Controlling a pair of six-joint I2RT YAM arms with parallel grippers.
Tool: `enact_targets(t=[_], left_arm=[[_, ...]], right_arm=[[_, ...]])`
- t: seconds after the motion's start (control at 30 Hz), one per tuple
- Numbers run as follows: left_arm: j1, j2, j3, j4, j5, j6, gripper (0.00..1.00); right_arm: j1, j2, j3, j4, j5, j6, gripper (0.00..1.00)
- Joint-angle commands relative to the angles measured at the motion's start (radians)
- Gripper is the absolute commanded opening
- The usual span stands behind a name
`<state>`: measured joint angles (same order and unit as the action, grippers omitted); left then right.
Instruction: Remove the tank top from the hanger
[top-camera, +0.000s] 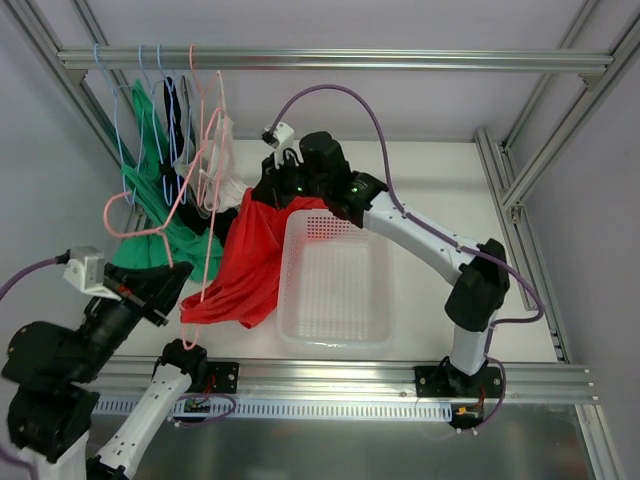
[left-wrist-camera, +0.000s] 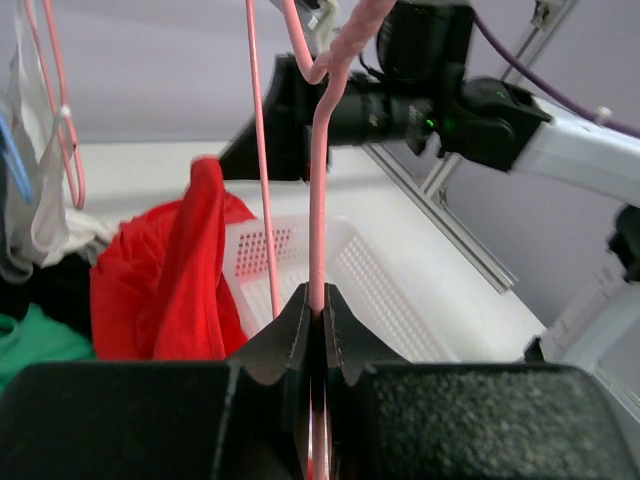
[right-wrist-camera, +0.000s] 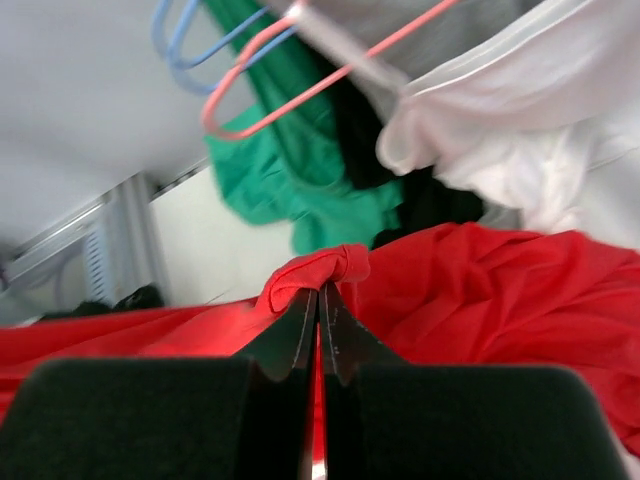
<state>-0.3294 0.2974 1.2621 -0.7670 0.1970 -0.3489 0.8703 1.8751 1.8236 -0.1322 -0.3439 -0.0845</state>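
Note:
The red tank top (top-camera: 252, 262) hangs in a bunch from my right gripper (top-camera: 260, 195), between the clothes rail and the basket. In the right wrist view the right gripper (right-wrist-camera: 320, 296) is shut on a folded edge of the red tank top (right-wrist-camera: 480, 290). My left gripper (top-camera: 168, 283) is at the lower left, and in the left wrist view the left gripper (left-wrist-camera: 318, 312) is shut on the pink hanger's wire (left-wrist-camera: 318, 200). The red tank top (left-wrist-camera: 170, 275) lies just left of a second thin pink wire (left-wrist-camera: 262, 180). I cannot tell whether the cloth is still threaded on the hanger.
A white perforated basket (top-camera: 335, 325) stands on the table right of the tank top. A metal rail (top-camera: 400, 60) at the back carries blue and pink hangers with green (top-camera: 150, 215), black and white (top-camera: 222, 170) garments. Frame posts stand at both sides.

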Motion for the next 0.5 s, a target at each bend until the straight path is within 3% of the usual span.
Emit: enact_targets(t=[0.0, 0.1, 0.2, 0.23, 0.27, 0.33, 0.37, 0.47], left_arm=[[0.020, 0.037, -0.153, 0.471, 0.025, -0.007, 0.00], [0.020, 0.090, -0.237, 0.702, -0.028, 0.045, 0.00], [0.020, 0.189, -0.224, 0.793, -0.036, 0.122, 0.00], [0.020, 0.215, -0.199, 0.825, -0.030, 0.146, 0.00], [0.020, 0.256, -0.190, 0.833, -0.034, 0.149, 0.00], [0.020, 0.278, -0.184, 0.870, -0.025, 0.174, 0.00], [0.020, 0.285, -0.190, 0.883, -0.034, 0.183, 0.00], [0.020, 0.260, -0.263, 0.992, -0.065, 0.220, 0.00]], right_arm=[[0.001, -0.152, -0.087, 0.158, -0.143, 0.081, 0.00], [0.044, -0.188, -0.179, 0.189, -0.178, 0.129, 0.00], [0.110, -0.217, -0.260, 0.186, -0.098, 0.109, 0.02], [0.127, -0.223, -0.282, 0.187, -0.064, 0.120, 0.12], [0.131, -0.234, -0.303, 0.189, -0.032, 0.133, 0.48], [0.136, -0.243, -0.368, 0.203, 0.045, 0.156, 0.55], [0.136, -0.251, -0.385, 0.207, 0.065, 0.164, 0.65], [0.136, -0.260, -0.432, 0.227, 0.091, 0.196, 0.68]])
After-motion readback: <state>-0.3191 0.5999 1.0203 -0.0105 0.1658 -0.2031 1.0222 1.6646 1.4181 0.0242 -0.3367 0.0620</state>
